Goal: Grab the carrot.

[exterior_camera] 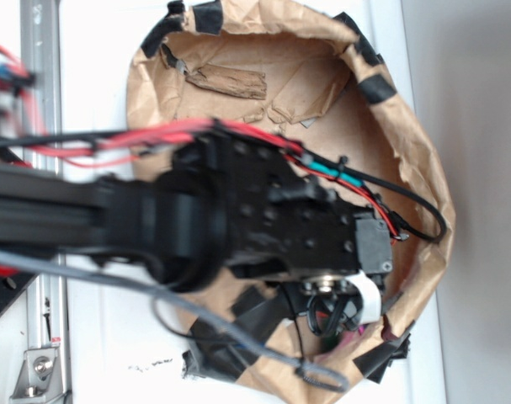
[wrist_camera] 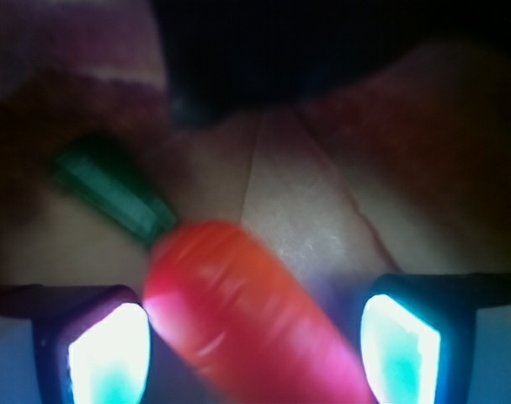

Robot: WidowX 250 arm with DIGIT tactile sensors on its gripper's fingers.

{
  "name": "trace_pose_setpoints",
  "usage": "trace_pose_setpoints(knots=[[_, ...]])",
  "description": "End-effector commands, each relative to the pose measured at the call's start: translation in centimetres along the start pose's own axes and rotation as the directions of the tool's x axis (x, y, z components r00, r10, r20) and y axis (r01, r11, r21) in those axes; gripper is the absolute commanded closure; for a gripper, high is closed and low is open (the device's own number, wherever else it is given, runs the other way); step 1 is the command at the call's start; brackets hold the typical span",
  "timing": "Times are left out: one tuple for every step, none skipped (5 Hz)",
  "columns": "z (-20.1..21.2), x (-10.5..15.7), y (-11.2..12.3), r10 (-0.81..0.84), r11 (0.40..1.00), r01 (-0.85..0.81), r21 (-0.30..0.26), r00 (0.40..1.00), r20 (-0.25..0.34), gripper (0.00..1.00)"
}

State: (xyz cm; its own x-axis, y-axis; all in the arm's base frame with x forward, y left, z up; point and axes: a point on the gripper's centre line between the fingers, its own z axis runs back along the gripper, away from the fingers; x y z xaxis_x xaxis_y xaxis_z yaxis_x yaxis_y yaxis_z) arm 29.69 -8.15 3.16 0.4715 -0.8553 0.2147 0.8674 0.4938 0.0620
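In the wrist view the carrot (wrist_camera: 238, 295) lies slantwise on brown paper, with its green stub (wrist_camera: 112, 189) pointing up-left and its glossy orange body running down-right. My gripper (wrist_camera: 255, 337) is open and straddles the carrot's body. The left finger (wrist_camera: 108, 353) is close against the carrot's thick end. A gap shows before the right finger (wrist_camera: 402, 345). In the exterior view the gripper (exterior_camera: 339, 316) reaches down inside the paper basin, and the arm hides the carrot there.
A crumpled brown paper basin (exterior_camera: 423, 168) patched with black tape (exterior_camera: 375, 88) surrounds the gripper. A brown scrap (exterior_camera: 226, 82) lies at its far side. Red and black cables (exterior_camera: 154, 139) run along the arm. A metal rail (exterior_camera: 43, 50) stands at the left.
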Motion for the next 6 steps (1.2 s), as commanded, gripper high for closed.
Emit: trace_pose_setpoints(knots=[[0.7, -0.5, -0.9, 0.144, 0.989, -0.138, 0.059, 0.983, -0.118, 1.00], [5.7, -1.7, -2.0, 0.356, 0.932, -0.352, 0.089, 0.934, -0.039, 1.00], [11.0, -2.8, -1.9, 0.509, 0.851, -0.498, 0.165, 0.860, -0.030, 1.00], [14.6, -3.5, -0.9, 0.636, 0.764, -0.636, 0.109, 0.770, 0.041, 1.00], [16.0, -3.1, -0.1, 0.735, 0.670, -0.736, 0.096, 0.676, 0.046, 1.00], [15.8, -2.7, 0.3, 0.814, 0.564, -0.811, 0.157, 0.578, 0.062, 1.00]])
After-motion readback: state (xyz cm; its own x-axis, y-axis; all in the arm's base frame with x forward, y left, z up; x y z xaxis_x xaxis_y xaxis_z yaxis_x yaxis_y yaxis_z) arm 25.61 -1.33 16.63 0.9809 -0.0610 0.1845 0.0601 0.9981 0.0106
